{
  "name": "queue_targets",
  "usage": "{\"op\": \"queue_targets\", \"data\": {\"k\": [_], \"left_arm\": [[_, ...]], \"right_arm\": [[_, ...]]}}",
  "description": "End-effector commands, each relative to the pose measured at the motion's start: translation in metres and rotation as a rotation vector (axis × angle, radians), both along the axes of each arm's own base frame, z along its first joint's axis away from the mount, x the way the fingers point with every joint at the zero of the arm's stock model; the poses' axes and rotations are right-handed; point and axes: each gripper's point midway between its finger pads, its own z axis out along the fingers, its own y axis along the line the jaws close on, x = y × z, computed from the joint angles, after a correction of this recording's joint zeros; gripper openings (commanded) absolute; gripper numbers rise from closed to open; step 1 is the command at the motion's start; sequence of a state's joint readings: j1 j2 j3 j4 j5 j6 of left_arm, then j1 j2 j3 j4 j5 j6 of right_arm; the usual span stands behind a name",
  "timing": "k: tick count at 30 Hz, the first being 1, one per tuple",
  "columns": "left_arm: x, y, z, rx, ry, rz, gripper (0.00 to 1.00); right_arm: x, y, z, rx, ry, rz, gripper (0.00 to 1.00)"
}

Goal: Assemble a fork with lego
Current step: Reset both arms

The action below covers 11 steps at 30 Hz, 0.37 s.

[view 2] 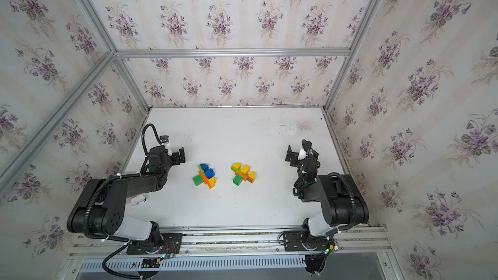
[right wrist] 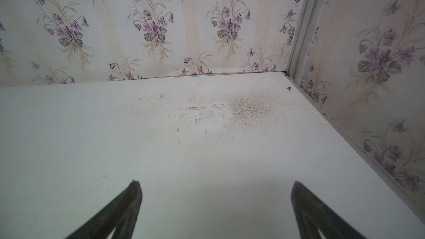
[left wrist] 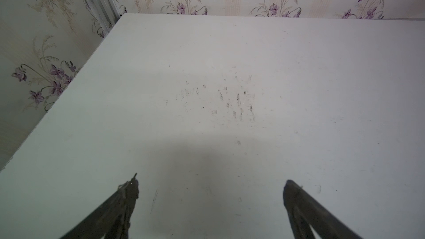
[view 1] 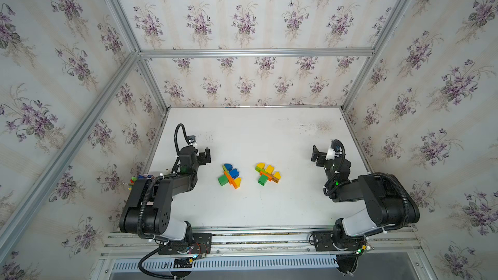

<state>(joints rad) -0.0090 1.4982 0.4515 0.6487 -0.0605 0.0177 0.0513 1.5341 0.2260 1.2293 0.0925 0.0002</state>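
Walls (view 1: 242,17) with purple flower paper stand around a white table (view 1: 256,130). The table has grey scuff marks near its far edge.

Two black robot arms reach in from the near edge. The left arm (view 1: 161,184) comes from the 7 o'clock corner of the table. The right arm (view 1: 377,197) comes from the 5 o'clock corner.

The left gripper (view 1: 205,156) hangs over bare table, and its two fingers are spread wide apart with nothing between them. The left wrist view shows the same wide gap (left wrist: 211,180). The right gripper (view 1: 315,153) is spread wide too and holds nothing, as the right wrist view also shows (right wrist: 216,182).

The lego lies in two small bunches near the middle of the table, close together but apart, and both top views show them. The left bunch (view 1: 230,175) is at 4 o'clock from the left gripper. The right bunch (view 1: 268,174) is at 8 o'clock from the right gripper. No gripper touches either one.

In the left bunch, a long orange brick (view 1: 229,177) runs from 11 o'clock to 5 o'clock. Blue bricks (view 1: 233,172) sit at 12 o'clock, a green brick (view 1: 222,180) at 8 o'clock and a yellow brick (view 1: 237,182) at 5 o'clock.

In the right bunch, yellow bricks (view 1: 269,169) sit along the top and a green brick (view 1: 262,180) at 7 o'clock.
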Motion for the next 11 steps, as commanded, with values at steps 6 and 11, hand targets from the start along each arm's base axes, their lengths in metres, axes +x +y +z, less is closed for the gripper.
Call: {"op": "queue_targets", "data": {"k": [6, 11], "left_arm": [[0.0047, 0.0019, 0.0108, 0.002, -0.044, 0.010, 1.00], [0.0047, 0.0019, 0.0108, 0.003, -0.044, 0.009, 1.00]], "right_arm": [[0.0040, 0.0006, 0.0041, 0.017, -0.014, 0.002, 1.00], [0.0019, 0.0004, 0.0061, 0.015, -0.021, 0.002, 1.00]]}}
